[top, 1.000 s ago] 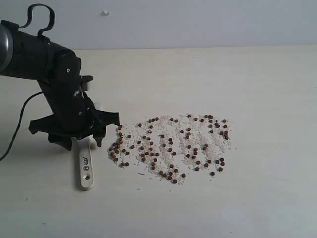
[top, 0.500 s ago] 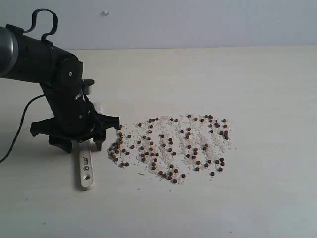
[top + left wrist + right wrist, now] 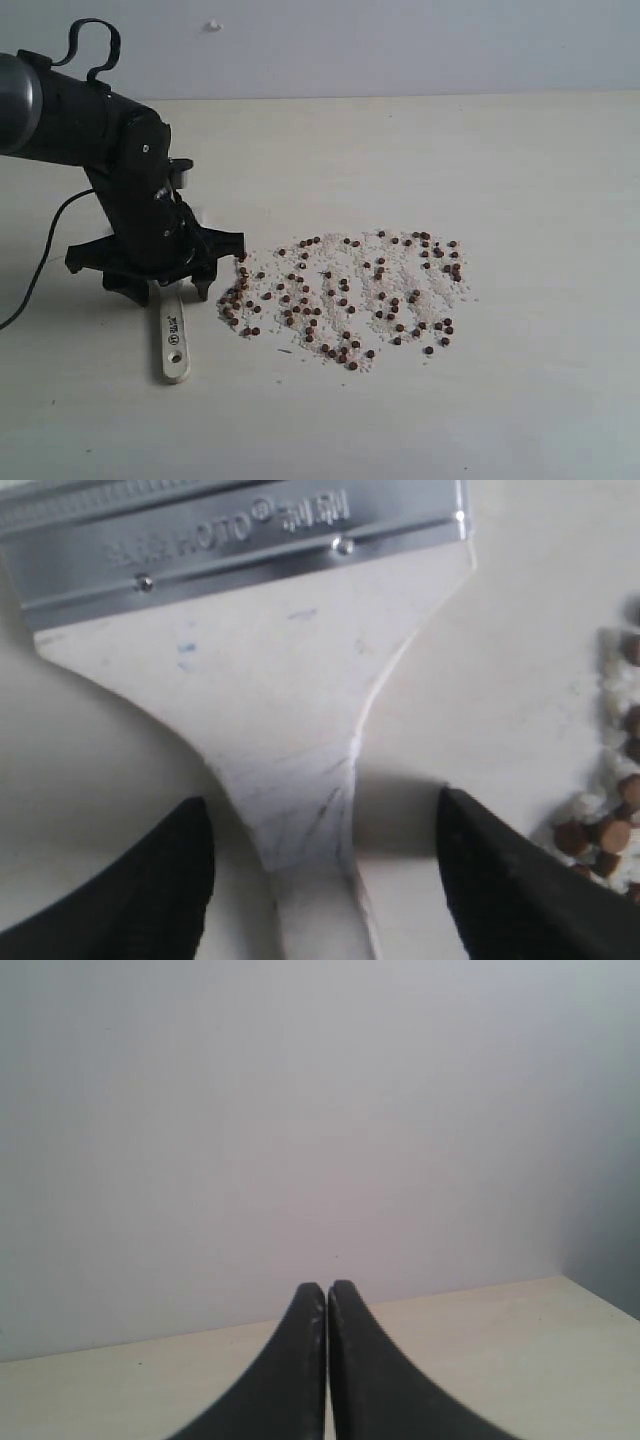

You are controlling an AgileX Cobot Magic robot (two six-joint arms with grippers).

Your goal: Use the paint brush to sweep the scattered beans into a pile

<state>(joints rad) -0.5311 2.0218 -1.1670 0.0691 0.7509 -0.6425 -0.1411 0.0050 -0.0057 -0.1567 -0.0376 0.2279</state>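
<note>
The paint brush (image 3: 175, 345) lies flat on the table, left of the beans (image 3: 345, 295). Its cream handle points toward the front edge. My left gripper (image 3: 168, 292) stands low over the brush, hiding the ferrule and bristles in the exterior view. It is open, with one finger on each side of the narrow neck of the handle (image 3: 310, 820) and a gap on both sides. The silver ferrule (image 3: 240, 540) shows beyond the left gripper (image 3: 325, 835). The reddish-brown beans (image 3: 600, 830) and whitish grains are spread in a wide patch. My right gripper (image 3: 326, 1295) is shut on nothing and faces a wall.
A black cable (image 3: 40, 255) trails from the left arm across the table at the far left. The pale wall (image 3: 400, 45) runs along the back of the table.
The left gripper has barely moved over the brush handle. Its jaws stay at the same width. Brush and beans have not moved.
</note>
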